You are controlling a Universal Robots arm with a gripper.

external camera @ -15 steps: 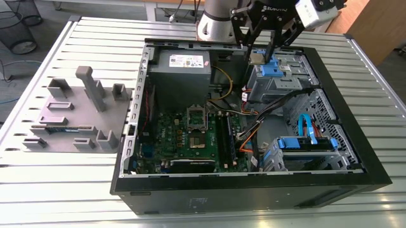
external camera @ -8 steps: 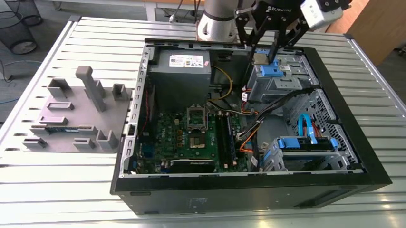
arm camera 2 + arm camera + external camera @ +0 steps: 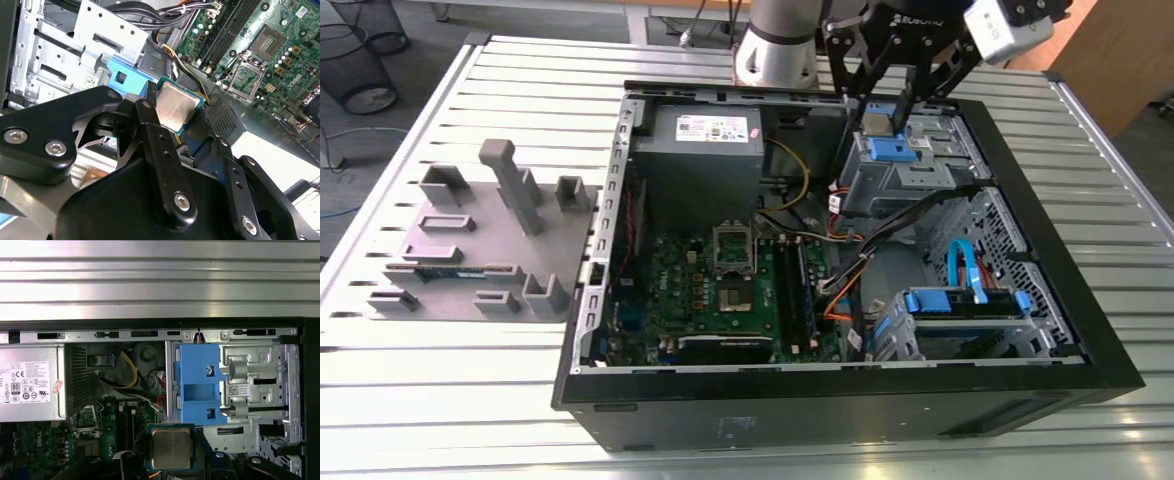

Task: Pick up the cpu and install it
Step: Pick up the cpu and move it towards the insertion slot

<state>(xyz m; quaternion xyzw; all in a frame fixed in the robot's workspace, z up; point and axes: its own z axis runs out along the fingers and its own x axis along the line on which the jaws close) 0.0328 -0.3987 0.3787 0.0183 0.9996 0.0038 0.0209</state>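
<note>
Chip, a small flat square cpu [image 3: 171, 447] with silver-grey metal top, is held clamped in the black gripper [image 3: 887, 113] over a blue drive bracket [image 3: 199, 382]; the dark metal-framed socket [image 3: 731, 245] lies below, toward the exterior view's left.

My exterior view looks down from high, well back, on the whole case [image 3: 827, 412] and surface [image 3: 454, 400] beneath the pincer [image 3: 881, 115]. Both wrist views ride close behind the pincer: the first faces straight down, the second slants toward the board [image 3: 290, 60]. Both share the cpu [image 3: 175, 106] and blue bracket [image 3: 197, 382].
</note>
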